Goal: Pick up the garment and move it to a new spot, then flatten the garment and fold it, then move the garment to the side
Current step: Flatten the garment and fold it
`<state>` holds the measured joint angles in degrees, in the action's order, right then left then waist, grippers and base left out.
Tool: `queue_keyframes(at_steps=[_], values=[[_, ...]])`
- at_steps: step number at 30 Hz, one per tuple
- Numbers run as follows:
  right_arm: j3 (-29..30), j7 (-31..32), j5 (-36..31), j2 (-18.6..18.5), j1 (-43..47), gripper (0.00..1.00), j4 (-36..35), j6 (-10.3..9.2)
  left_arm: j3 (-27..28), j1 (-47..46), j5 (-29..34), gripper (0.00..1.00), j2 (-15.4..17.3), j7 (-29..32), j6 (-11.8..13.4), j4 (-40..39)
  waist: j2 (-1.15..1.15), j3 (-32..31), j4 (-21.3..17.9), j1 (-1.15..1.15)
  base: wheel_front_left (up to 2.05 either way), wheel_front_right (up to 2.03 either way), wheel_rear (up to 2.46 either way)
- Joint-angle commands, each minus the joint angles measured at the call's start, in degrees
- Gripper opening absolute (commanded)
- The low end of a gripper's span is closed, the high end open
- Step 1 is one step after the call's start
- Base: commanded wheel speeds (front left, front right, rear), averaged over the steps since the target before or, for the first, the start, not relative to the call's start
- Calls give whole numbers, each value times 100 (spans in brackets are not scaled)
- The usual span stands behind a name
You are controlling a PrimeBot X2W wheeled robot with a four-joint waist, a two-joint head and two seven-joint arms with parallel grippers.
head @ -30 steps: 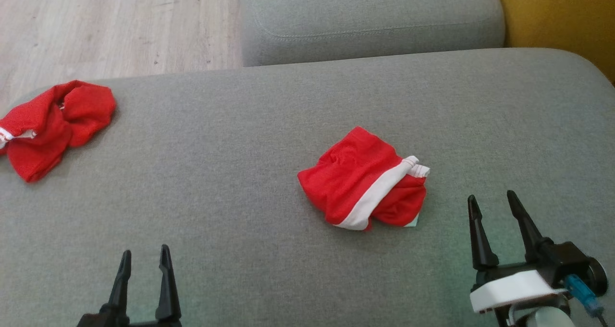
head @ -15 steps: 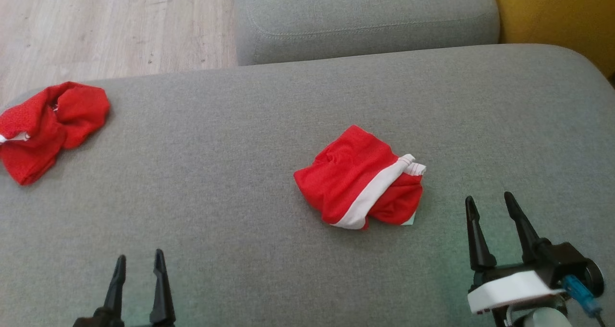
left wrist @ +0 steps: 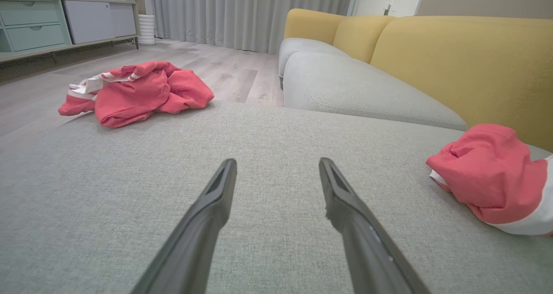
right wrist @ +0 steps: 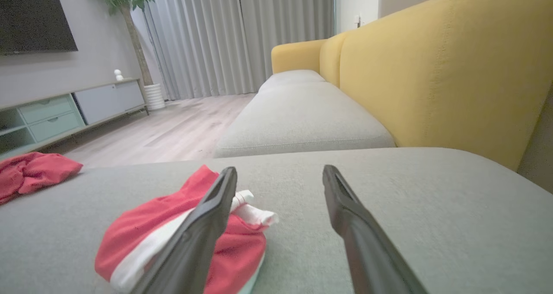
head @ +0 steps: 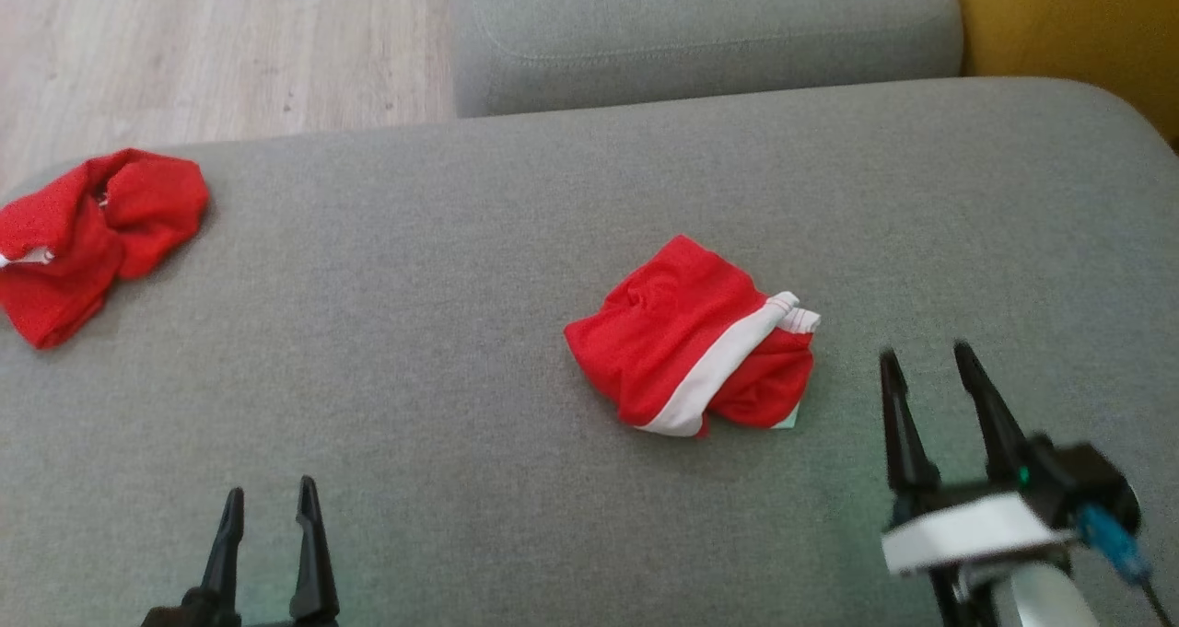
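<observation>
A red garment with a white band [head: 686, 332] lies bunched on the grey sofa cushion [head: 461, 268], a little right of centre. It also appears as the red garment [left wrist: 488, 173] at the far right of the left wrist view and as the red garment [right wrist: 142, 229] just left of my right fingers. A second crumpled red garment [head: 92, 231] rests at the cushion's far left edge. My right gripper [head: 926, 351] is open, right of the central garment and not touching it. My left gripper [head: 270, 489] hovers open and empty over bare cushion at the lower left.
Another grey seat cushion [head: 700, 38] adjoins at the back, with the yellow sofa backrest [head: 1078, 29] on the right. Wooden floor [head: 184, 47] lies beyond the cushion's far left edge. A low cabinet [left wrist: 43, 26] stands across the room.
The camera has shifted slightly. My right gripper has edged forward, blurred with motion, staying open. My left gripper sits a bit lower in the head view. Both garments lie as before.
</observation>
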<state>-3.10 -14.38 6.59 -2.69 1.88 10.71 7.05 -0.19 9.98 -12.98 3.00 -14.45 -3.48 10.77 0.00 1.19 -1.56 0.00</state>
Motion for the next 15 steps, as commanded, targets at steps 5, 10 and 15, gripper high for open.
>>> queue_keyframes(at_steps=[5, 10, 15], values=[[-492, 451, 600, -22, -1090, 100, 441, 44, 71, -269, -10, 100, -12, -54, 69, -219, 0, 142, 42, 0, 0, 0, 0], [-707, 1568, 1374, -21, -1798, 100, 1319, 44, -40, -335, -41, 100, -12, -54, 84, -198, 0, 245, 141, 0, 0, 0, 0], [-804, 2013, 2003, -20, -2108, 100, 1773, 44, -110, -355, -84, 100, -12, -54, 104, -159, 0, 276, 247, 0, 0, 0, 0]])
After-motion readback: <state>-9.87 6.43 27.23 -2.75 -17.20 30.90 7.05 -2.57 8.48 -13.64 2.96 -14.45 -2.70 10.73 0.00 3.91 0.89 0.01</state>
